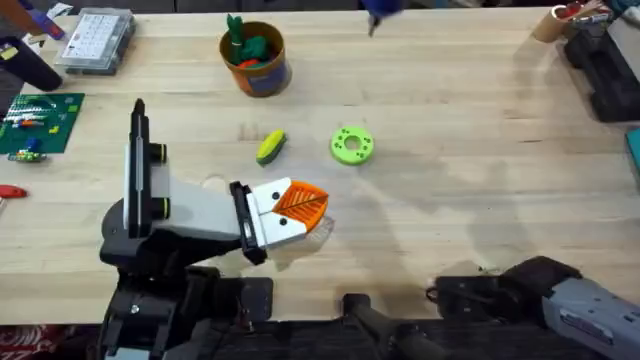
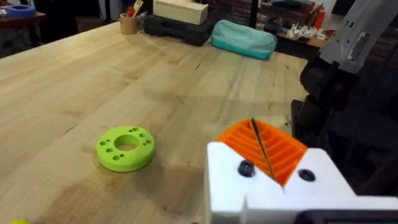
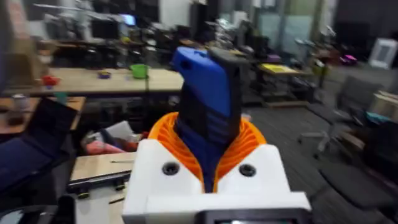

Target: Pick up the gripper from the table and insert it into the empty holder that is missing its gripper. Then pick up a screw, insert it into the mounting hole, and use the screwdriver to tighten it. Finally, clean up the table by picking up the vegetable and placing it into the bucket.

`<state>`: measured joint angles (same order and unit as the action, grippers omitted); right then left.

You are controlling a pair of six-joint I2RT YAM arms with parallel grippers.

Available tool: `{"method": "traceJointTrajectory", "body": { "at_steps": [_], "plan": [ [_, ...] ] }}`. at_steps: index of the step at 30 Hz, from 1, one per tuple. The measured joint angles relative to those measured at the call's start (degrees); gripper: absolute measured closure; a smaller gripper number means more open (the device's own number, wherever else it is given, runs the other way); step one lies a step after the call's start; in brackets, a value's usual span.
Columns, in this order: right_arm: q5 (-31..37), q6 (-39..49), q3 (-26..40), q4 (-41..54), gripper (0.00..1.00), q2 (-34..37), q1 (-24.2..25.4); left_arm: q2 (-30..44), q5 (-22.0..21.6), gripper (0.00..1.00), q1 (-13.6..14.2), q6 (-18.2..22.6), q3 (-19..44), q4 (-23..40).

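Orange-padded left gripper [image 1: 300,210] lies low over the wood surface [image 1: 450,120], jaws pressed together on nothing. Right gripper [image 3: 208,155] points off into the room, clamped on the blue screwdriver [image 3: 205,99], bit hidden. Corn vegetable [image 1: 271,147] lies near the bucket [image 1: 256,60].

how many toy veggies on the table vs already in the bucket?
1 on the table: the vegetable, lying left of the green disc. At least 2 in the bucket, one green, one red; more may be hidden inside.
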<state>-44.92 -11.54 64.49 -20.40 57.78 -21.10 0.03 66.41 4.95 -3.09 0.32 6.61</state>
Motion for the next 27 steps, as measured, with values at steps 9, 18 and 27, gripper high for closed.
{"method": "traceJointTrajectory", "body": {
  "at_steps": [9, 18, 27],
  "plan": [
    [-12.52, -15.81, -0.07, -25.97, 0.952, 11.07, 0.0, 0.0, 0.0, 0.983, 0.0, -0.02, 0.0, 0.0],
    [-18.04, -25.93, 0.48, -32.72, 0.952, 14.98, -1.71, 0.0, 0.0, 0.983, 0.0, -0.02, 0.0, 0.0],
    [-21.38, -28.47, 7.0, -32.77, 0.952, 20.18, -6.1, 0.0, 0.0, 0.983, 0.0, -0.02, 0.0, 0.0]
  ]
}}
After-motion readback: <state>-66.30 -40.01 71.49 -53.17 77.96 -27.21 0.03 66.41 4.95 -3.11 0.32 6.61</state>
